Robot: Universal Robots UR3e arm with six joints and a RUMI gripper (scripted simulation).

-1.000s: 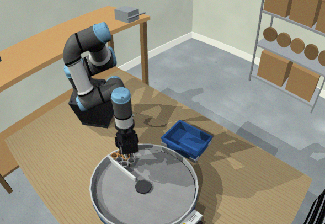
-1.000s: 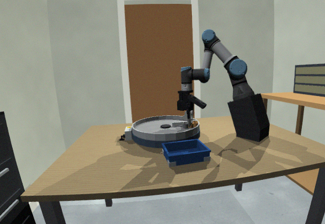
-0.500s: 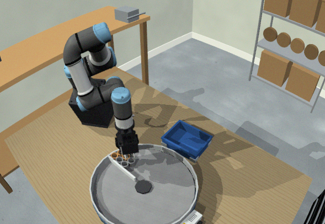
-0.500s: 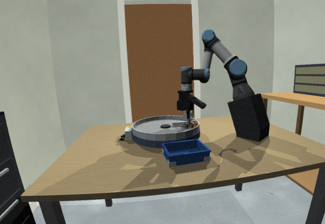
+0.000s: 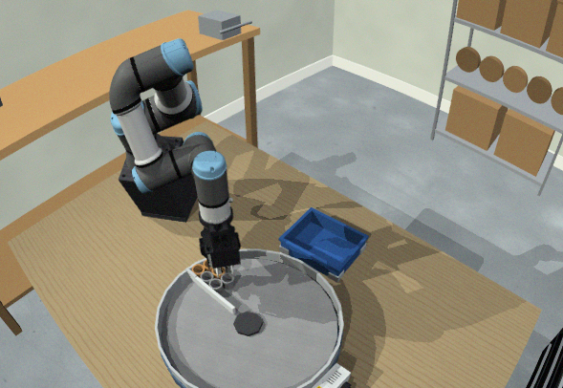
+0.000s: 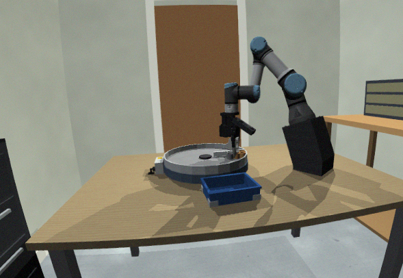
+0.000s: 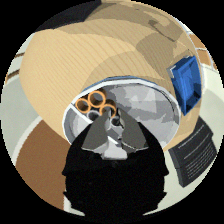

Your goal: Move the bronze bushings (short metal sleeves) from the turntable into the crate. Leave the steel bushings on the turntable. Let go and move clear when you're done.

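Note:
My gripper (image 5: 223,272) (image 6: 235,155) (image 7: 114,108) points down, low over the turntable (image 5: 258,368) (image 6: 191,169). Its fingertips stand a narrow gap apart, among the bushings; no held bushing shows. Three bronze bushings stand upright beside the pale divider bar: one (image 5: 198,273) (image 7: 77,105) by the bar, one (image 7: 89,99) nearer the wall, one (image 7: 101,110) at the left fingertip. Steel bushings (image 5: 206,281) stand beside them, one (image 5: 227,283) below the right finger. The fingers partly hide the contacts. The blue crate (image 5: 306,255) (image 6: 232,198) (image 7: 181,90) looks empty.
The divider bar (image 5: 215,295) runs from the turntable wall towards the dark hub (image 5: 249,324) (image 6: 205,157). The raised rim surrounds the bushings. The crate stands on the wooden table (image 5: 449,311) (image 6: 123,219), just outside the rim. A white control box (image 6: 159,165) sits at the turntable's side.

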